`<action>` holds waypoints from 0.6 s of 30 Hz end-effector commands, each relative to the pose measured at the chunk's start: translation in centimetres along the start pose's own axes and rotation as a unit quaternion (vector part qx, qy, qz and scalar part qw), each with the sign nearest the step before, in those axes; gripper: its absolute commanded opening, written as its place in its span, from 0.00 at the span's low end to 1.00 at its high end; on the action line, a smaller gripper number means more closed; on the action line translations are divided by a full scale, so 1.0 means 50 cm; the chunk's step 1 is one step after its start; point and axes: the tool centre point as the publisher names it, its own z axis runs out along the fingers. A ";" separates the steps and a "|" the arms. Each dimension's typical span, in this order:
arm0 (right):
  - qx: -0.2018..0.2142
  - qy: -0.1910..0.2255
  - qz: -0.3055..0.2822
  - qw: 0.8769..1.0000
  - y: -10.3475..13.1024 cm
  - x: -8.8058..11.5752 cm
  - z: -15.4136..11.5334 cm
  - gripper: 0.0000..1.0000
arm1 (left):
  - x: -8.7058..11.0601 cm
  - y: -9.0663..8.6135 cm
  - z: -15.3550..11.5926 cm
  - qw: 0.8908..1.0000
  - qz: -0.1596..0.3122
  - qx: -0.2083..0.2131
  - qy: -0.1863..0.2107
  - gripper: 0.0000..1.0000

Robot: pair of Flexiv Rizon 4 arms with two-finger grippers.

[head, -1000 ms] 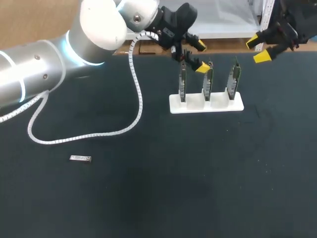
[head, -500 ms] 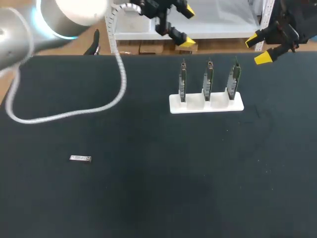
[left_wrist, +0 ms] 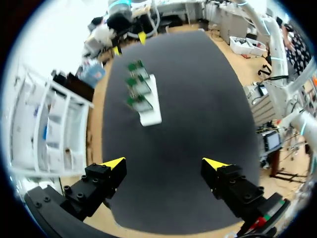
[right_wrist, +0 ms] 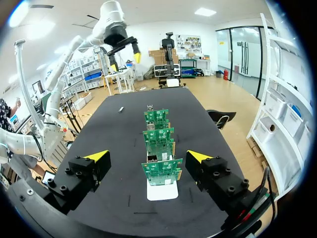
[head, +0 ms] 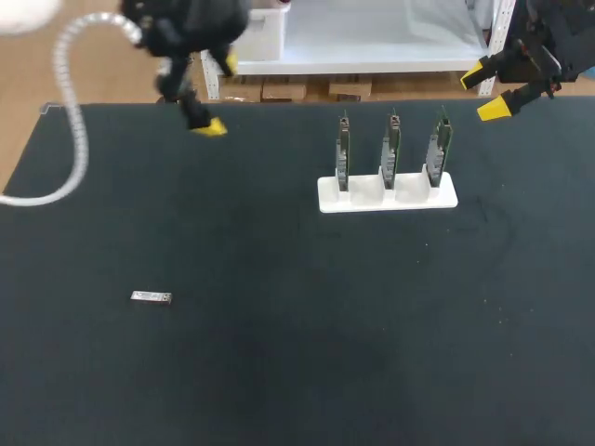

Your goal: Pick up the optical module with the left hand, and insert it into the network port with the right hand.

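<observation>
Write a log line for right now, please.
left end effector open, empty | optical module lying on table | right end effector open, empty

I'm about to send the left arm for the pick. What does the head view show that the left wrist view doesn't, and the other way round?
Only the head view: the optical module, lying flat on the black table, well apart from the white holder. Only the left wrist view: a look straight between the open fingers of the left gripper, with nothing held there. Both: the white holder with its three circuit boards standing upright, and the right gripper, open and holding nothing.
</observation>
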 end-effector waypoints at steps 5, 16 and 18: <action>0.003 0.000 -0.001 1.000 0.005 0.001 0.001 1.00 | 0.087 -0.206 -0.050 0.994 -0.042 0.074 0.073 1.00; 0.003 0.000 -0.001 1.000 0.005 0.001 0.001 1.00 | 0.187 -0.317 0.022 0.989 -0.055 0.123 0.065 1.00; 0.003 0.000 -0.001 1.000 0.005 0.001 0.001 1.00 | 0.189 -0.319 0.025 0.989 -0.053 0.123 0.060 1.00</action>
